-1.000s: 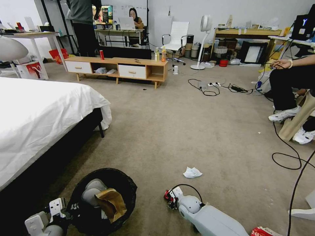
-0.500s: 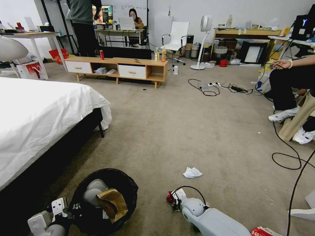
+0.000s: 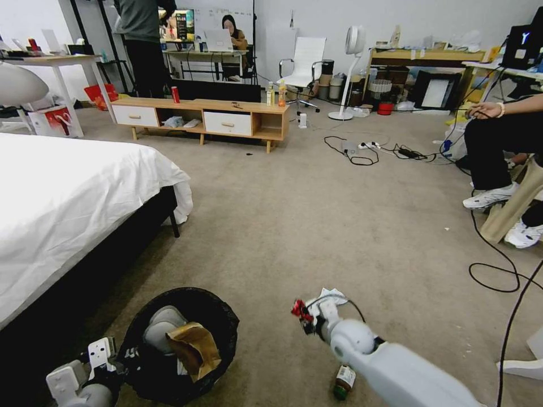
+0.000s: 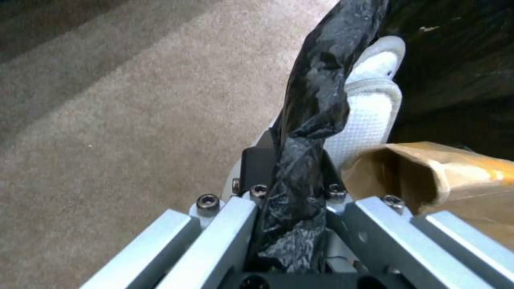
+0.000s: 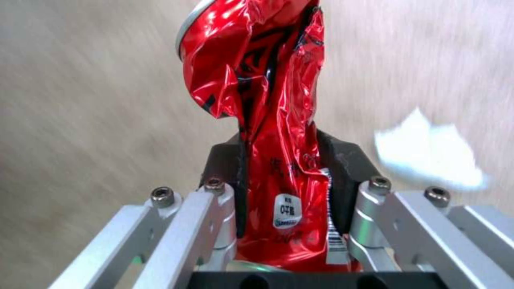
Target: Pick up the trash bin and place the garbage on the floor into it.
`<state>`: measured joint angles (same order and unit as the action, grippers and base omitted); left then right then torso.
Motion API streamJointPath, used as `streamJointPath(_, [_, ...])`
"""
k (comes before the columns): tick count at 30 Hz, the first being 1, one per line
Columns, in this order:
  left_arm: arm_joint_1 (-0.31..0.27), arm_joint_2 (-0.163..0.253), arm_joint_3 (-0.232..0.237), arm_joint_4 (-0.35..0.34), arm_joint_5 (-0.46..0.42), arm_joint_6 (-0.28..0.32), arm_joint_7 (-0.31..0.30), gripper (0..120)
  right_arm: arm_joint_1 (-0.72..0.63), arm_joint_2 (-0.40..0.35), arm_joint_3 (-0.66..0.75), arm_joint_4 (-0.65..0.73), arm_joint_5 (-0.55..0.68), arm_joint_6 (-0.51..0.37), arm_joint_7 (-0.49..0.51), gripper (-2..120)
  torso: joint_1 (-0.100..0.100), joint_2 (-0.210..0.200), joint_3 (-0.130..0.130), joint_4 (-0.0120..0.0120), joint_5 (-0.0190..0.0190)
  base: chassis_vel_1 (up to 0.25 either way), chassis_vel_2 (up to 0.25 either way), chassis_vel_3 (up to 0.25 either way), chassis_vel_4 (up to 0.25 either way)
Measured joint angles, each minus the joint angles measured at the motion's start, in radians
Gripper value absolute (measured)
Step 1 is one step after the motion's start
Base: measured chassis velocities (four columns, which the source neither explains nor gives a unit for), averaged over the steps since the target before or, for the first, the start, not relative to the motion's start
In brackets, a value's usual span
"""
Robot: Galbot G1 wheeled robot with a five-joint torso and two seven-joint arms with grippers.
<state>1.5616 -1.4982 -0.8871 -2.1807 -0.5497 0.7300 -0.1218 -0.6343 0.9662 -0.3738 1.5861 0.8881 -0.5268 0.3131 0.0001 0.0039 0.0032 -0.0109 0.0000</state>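
You hold the crushed red can (image 5: 262, 120) pinched in the right gripper (image 3: 301, 316), lifted off the floor (image 3: 317, 226); the left gripper (image 4: 292, 200) clamps the rim of the trash bin (image 3: 181, 345) beside it; next, I judge, carry the can over that opening.

A mock bedroom set up inside an office or laboratory. Left of frame: a bed (image 3: 62, 198) with white sheets; upper centre: a low wooden TV cabinet (image 3: 201, 120) on beige carpet (image 3: 317, 220). Along the far wall, upper frame: work desks (image 3: 206, 56), a laptop (image 3: 219, 40), a white office chair (image 3: 302, 59), a standing fan (image 3: 352, 56). Power strips and loose cables (image 3: 367, 150) trail across the right side.
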Motion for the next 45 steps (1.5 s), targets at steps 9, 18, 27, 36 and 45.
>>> streamJointPath(9, [-0.022, 0.02, -0.001, 0.001, -0.05, 0.005, -0.029, 2, 0.063, -0.067, 0.087, 0.367, 0.143, -0.01, 0.089, 26, 0.0, 0.0, 0.0, 0.0, 0.0, 0.0, 0.0, 0.0, 0.0])
streamJointPath(18, [-0.022, 0.035, 0.009, -0.018, -0.069, 0.006, -0.037, 2, 0.189, -0.019, 0.041, 0.571, 0.41, 0.021, 0.134, 26, 0.0, 0.0, 0.0, 0.0002, -0.0002, 0.0, 0.0, 0.0, 0.0])
streamJointPath(27, [-0.017, 0.047, 0.009, -0.035, -0.089, 0.007, -0.049, 2, 0.312, 0.044, -0.111, 0.591, 0.551, 0.033, 0.18, 26, 0.0, 0.0, 0.0, 0.0002, -0.0001, 0.0, 0.0, 0.0, 0.0])
streamJointPath(36, [-0.017, 0.049, 0.01, -0.045, -0.094, 0.007, -0.051, 2, 0.372, 0.105, -0.246, 0.545, 0.591, 0.009, 0.223, 26, 0.0, 0.0, 0.0, 0.0001, -0.0002, 0.0, 0.0, 0.0, 0.0])
streamJointPath(45, [-0.015, 0.044, 0.011, -0.057, -0.095, 0.006, -0.051, 2, 0.359, 0.16, -0.327, 0.477, 0.563, -0.006, 0.235, 26, 0.0, 0.0, 0.0, 0.0001, -0.0001, 0.0, 0.0, 0.0, 0.0])
